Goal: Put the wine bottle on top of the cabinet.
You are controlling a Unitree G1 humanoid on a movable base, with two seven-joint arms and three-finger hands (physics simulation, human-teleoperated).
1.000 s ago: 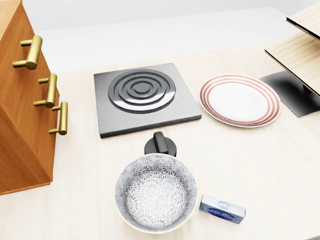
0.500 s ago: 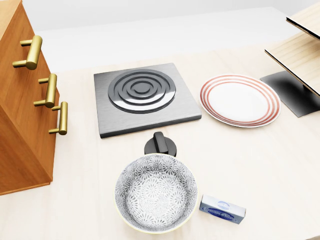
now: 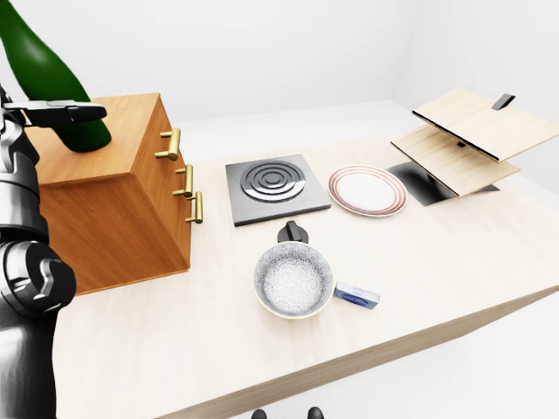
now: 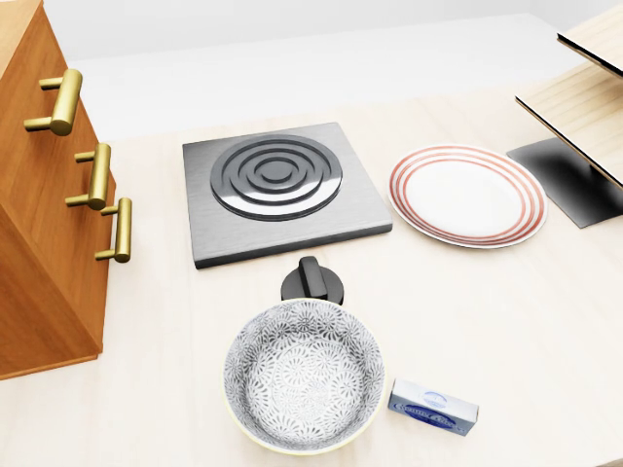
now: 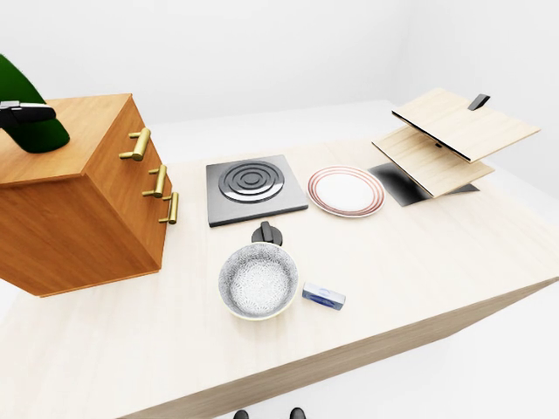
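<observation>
The placing step was in hand: the wine bottle (image 3: 48,78), tilted at ten o'clock over the cabinet (image 3: 113,196), was grasped by the left hand (image 3: 54,113), and uprighting, then lowering onto the top, was judged next.

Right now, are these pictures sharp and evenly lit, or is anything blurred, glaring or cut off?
Left-eye view: sharp, soft even light, faint shadows; the wine bottle is cut off at the top edge. Head view: crisp, with a bright sheen on the burner rings; only part of the cabinet shows. Right-eye view: sharp, no glare.
</observation>
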